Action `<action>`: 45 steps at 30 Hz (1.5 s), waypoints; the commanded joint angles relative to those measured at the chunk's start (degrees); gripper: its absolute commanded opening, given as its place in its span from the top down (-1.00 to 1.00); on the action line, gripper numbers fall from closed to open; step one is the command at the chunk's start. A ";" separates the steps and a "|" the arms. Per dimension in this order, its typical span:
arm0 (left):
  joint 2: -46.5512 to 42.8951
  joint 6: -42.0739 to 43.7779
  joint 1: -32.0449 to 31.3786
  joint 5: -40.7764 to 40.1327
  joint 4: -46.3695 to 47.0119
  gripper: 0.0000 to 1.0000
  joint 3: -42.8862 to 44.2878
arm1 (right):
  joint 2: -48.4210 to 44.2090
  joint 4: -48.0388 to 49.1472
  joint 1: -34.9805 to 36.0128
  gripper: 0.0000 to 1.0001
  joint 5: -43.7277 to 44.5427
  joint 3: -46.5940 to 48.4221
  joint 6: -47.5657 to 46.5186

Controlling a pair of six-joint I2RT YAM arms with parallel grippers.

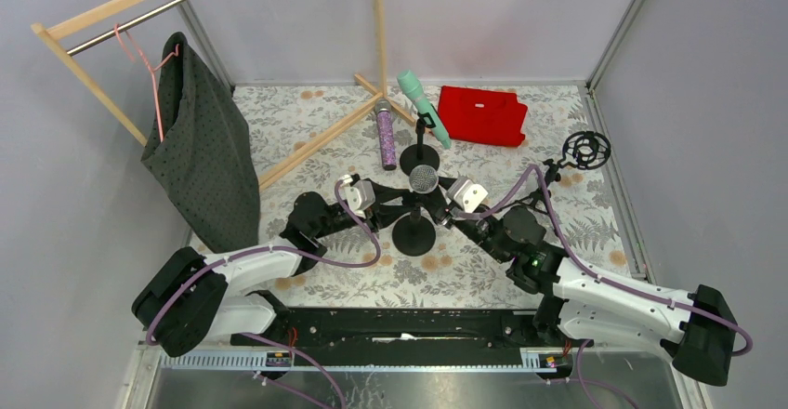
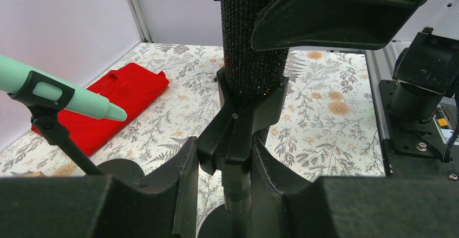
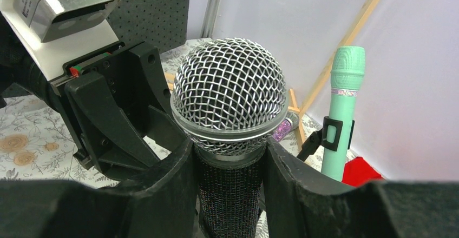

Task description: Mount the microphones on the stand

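Note:
The black microphone with a silver mesh head (image 1: 424, 178) stands upright in the clip of a round-based stand (image 1: 413, 234). My right gripper (image 3: 229, 157) is shut on its textured body (image 3: 231, 194) just under the head. My left gripper (image 2: 222, 152) is closed around the stand's clip (image 2: 238, 135) below the microphone (image 2: 249, 43). The mint-green microphone (image 1: 423, 107) sits clipped in a second stand (image 1: 420, 158) behind; it also shows in the left wrist view (image 2: 65, 94) and the right wrist view (image 3: 343, 113). The glittery purple microphone (image 1: 385, 138) lies on the table.
A folded red cloth (image 1: 483, 114) lies at the back right. A small stand with a ring shock mount (image 1: 585, 149) is at the right. A wooden clothes rack (image 1: 316, 139) with a dark hanging garment (image 1: 204, 149) fills the back left.

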 commanded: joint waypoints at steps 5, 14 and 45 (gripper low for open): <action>0.14 1.65 -0.01 -0.13 -0.54 1.00 0.43 | -0.47 6.64 0.61 1.00 -5.21 -1.02 7.39; 0.27 1.40 -0.03 -0.61 -1.90 1.00 1.25 | -0.09 8.13 0.60 1.00 -8.92 -3.90 9.76; 1.70 1.32 -0.05 -0.30 -5.34 0.06 3.01 | -2.25 16.86 0.60 1.00 -4.93 -9.81 12.74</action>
